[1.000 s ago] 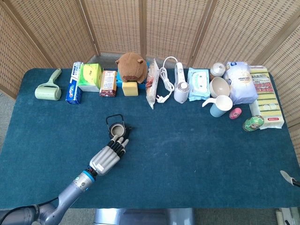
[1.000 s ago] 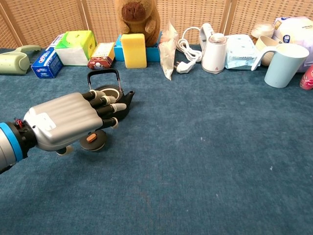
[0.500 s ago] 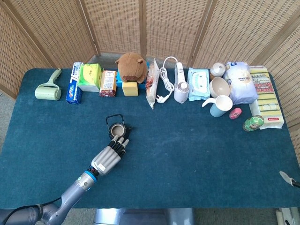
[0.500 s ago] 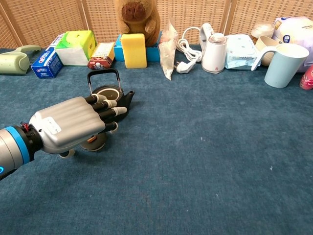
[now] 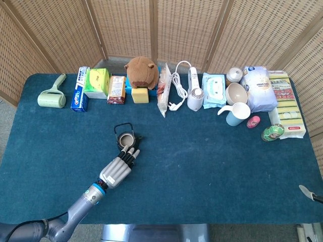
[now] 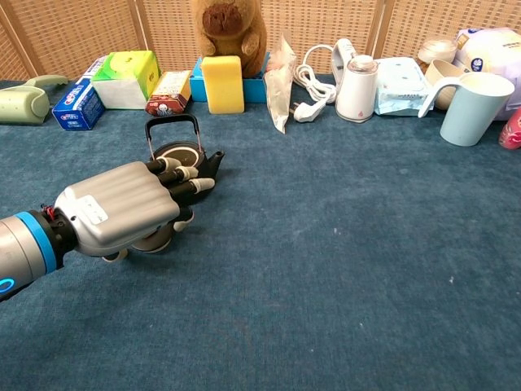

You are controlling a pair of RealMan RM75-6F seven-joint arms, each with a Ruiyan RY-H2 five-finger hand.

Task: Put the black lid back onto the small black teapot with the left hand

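The small black teapot (image 5: 125,137) (image 6: 181,153) stands lidless on the blue cloth, handle upright, spout pointing right. Its black lid (image 6: 155,242) lies on the cloth just in front of it, mostly covered by my left hand (image 5: 117,170) (image 6: 122,210). The hand hovers palm down over the lid with its fingers stretched toward the teapot's body, and nothing shows in its grasp. The lid's knob is hidden. Only a sliver of my right hand (image 5: 309,192) shows at the head view's right edge.
Along the far edge runs a row of goods: a lint roller (image 5: 52,96), a toothpaste box (image 5: 79,96), a green tissue box (image 5: 97,82), a brown plush (image 5: 141,72), a charger cable (image 5: 176,83), wipes and a light blue cup (image 5: 237,113).
My left hand has sunk lower over the lid and shifted slightly to the right, so the lid's orange knob is now hidden under it. The teapot has not moved.
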